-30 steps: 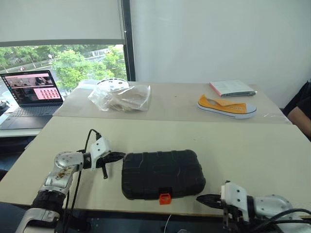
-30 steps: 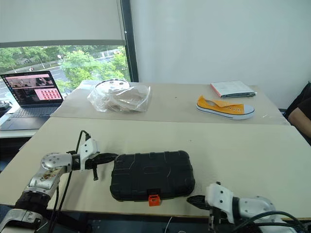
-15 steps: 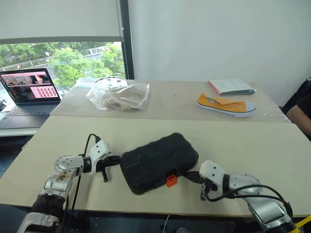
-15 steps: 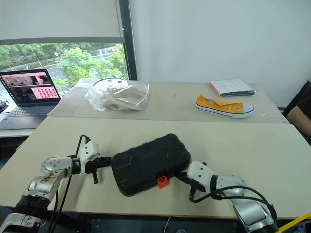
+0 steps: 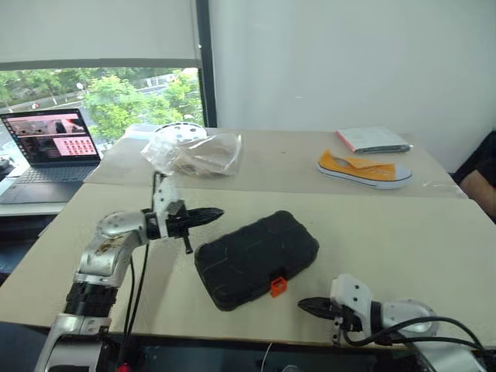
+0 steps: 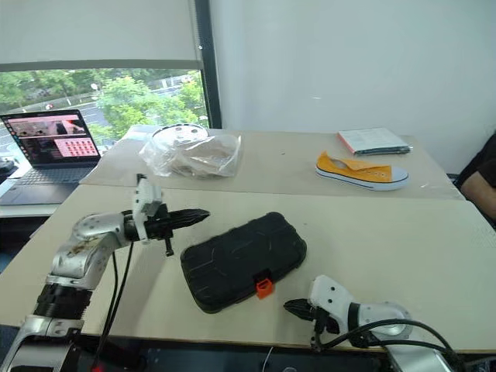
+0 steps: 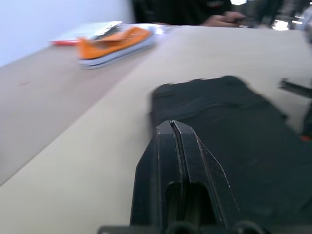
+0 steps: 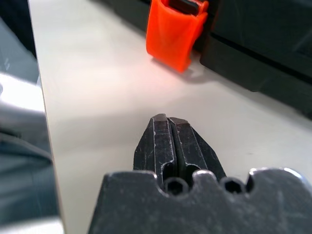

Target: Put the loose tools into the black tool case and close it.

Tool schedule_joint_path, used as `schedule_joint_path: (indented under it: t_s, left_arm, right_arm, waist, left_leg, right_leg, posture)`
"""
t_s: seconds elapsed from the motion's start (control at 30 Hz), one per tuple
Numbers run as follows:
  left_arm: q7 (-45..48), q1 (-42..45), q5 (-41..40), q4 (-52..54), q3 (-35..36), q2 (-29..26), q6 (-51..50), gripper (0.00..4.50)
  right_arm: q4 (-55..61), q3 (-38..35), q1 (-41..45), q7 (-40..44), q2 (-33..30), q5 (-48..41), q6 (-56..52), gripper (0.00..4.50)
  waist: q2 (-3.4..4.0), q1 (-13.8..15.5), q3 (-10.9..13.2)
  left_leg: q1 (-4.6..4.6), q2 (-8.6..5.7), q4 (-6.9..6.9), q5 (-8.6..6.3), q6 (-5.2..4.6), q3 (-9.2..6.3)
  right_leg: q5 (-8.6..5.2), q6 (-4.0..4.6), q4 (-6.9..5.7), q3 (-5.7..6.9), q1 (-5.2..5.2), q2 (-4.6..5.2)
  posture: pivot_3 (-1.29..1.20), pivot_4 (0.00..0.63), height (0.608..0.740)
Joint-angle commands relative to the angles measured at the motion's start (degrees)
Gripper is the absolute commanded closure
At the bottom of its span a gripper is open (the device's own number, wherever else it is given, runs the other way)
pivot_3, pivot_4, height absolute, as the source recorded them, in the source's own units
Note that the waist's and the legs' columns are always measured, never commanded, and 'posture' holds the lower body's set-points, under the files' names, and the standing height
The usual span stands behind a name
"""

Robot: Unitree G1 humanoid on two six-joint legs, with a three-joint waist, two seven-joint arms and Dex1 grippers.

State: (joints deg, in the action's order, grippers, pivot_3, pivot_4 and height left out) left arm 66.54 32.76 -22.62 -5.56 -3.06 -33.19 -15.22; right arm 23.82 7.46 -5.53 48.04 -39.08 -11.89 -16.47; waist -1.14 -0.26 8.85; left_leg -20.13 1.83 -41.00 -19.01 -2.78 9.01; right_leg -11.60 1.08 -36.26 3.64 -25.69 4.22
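- Risk first: our black moulded plastic tool case [image 5: 257,259] lies shut and skewed on the near beige table [image 5: 403,232], its small orange plastic latch [image 5: 277,286] facing the near edge, so we judge that any push from the far side could slide it toward that edge.
- Our left gripper [image 5: 218,211] has its 2 black fingers pressed together on nothing, hanging in the air just above the case's far-left corner; a low sweep from there would knock the case rather than steady it.
- Our right gripper [image 5: 302,304] is likewise closed and empty, low over the table near its front edge, just right of the latch and apart from it; a sideways nudge could flick the latch loose.
- We cannot tell from outside whether the latch has caught; if not, lifting the case could spill its contents.
- Count: 1 tool case, 1 latch, 2 grippers, 2 tables.
- On the far table [image 5: 287,167]: 1 yellow canvas shoe with white sole [image 5: 363,168], 1 thin red-edged booklet [image 5: 374,139], 1 clear crumpled plastic bag [image 5: 195,154].
- Further off: 1 open laptop [image 5: 48,144] at the left, 1 person's arm [image 5: 480,177] at the right.
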Motion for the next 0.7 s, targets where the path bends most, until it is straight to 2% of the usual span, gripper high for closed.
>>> schedule_joint_path:
  t_s: [0.03, 0.17, 0.5, 0.7]
  left_arm:
    - [0.97, 1.21, 3.15, -0.02, -4.16, 0.54, 0.21, 4.50]
    - [0.53, 2.22, 8.14, -3.35, -8.32, 0.85, 1.80, 4.50]
    - [0.37, 1.77, 10.33, -4.35, -9.05, 1.09, 1.71, 4.50]
    - [0.38, 1.38, 10.68, -4.77, -8.92, 0.93, 1.67, 4.50]
  right_arm:
    - [1.90, 1.34, 0.38, -4.24, 3.11, 1.58, -0.92, 4.48]
    - [1.11, 3.92, 0.42, -7.88, 6.94, 4.08, -1.04, 4.48]
    - [2.23, 8.06, 0.05, -13.61, 12.60, 5.81, -7.48, 4.48]
    - [0.51, 6.85, -1.19, -15.14, 16.72, 3.88, -3.40, 4.48]
  waist:
    - [-0.01, -0.31, 0.00]
    - [-0.01, -0.40, 0.00]
    - [-0.27, -0.58, -0.17]
    - [-0.46, -0.62, -0.29]
  left_leg:
    - [-0.01, 0.01, 0.00, 0.02, 0.03, -0.01]
    - [-0.01, 0.04, 0.00, 0.09, 0.16, -0.08]
    - [0.29, 0.09, -0.01, 0.10, 0.17, -0.01]
    - [0.40, 0.10, 0.03, 0.11, 0.19, 0.03]
  right_leg:
    - [0.00, 0.00, -0.01, 0.00, -0.01, -0.02]
    - [0.00, 0.03, -0.05, -0.05, -0.01, -0.17]
    - [-0.06, 0.09, -0.40, -0.37, 0.00, -0.22]
    - [-0.12, 0.01, -0.49, -0.51, 0.00, -0.26]
  posture:
    - [0.00, 0.150, 0.740]
    - [0.00, 0.150, 0.740]
    - [0.00, 0.150, 0.740]
    - [0.00, 0.150, 0.740]
